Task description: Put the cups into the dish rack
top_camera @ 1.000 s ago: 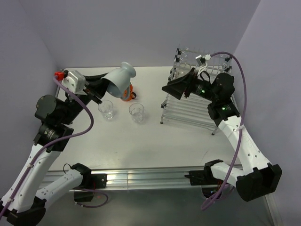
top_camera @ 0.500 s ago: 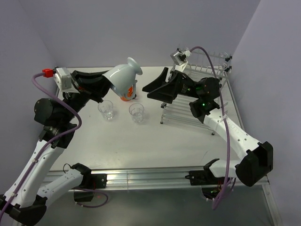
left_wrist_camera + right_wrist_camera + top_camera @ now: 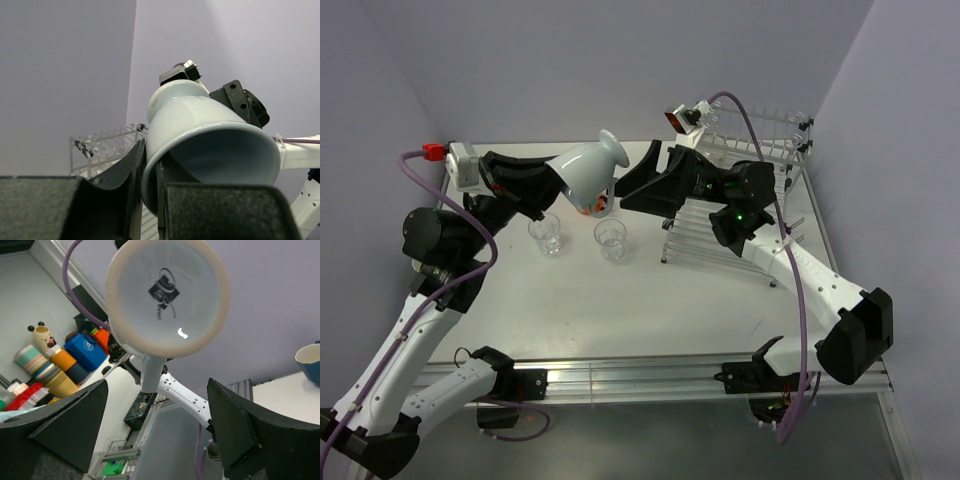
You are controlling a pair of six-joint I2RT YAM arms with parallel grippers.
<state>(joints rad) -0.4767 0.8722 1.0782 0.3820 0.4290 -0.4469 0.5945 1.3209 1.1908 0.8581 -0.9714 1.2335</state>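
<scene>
My left gripper [image 3: 546,190] holds a pale blue mug [image 3: 584,168] up in the air, tilted, with its base pointing right. In the left wrist view the gripper [image 3: 150,185] is shut on the mug's [image 3: 210,130] rim, one finger inside and one outside. My right gripper [image 3: 638,182] is open just right of the mug's base, not touching it. The right wrist view faces that base [image 3: 167,295] beyond the open gripper [image 3: 157,385]. An orange mug [image 3: 594,206] and two clear tumblers [image 3: 547,234] [image 3: 610,239] stand on the table. The dish rack [image 3: 720,235] stands at the right.
The rack [image 3: 100,142] also shows behind the mug in the left wrist view. Another cup's rim [image 3: 307,357] shows at the right edge of the right wrist view. Walls close the table on the left, back and right.
My right gripper has swung left from over the rack to the base of the held mug. My left gripper has carried the mug a little to the right.
</scene>
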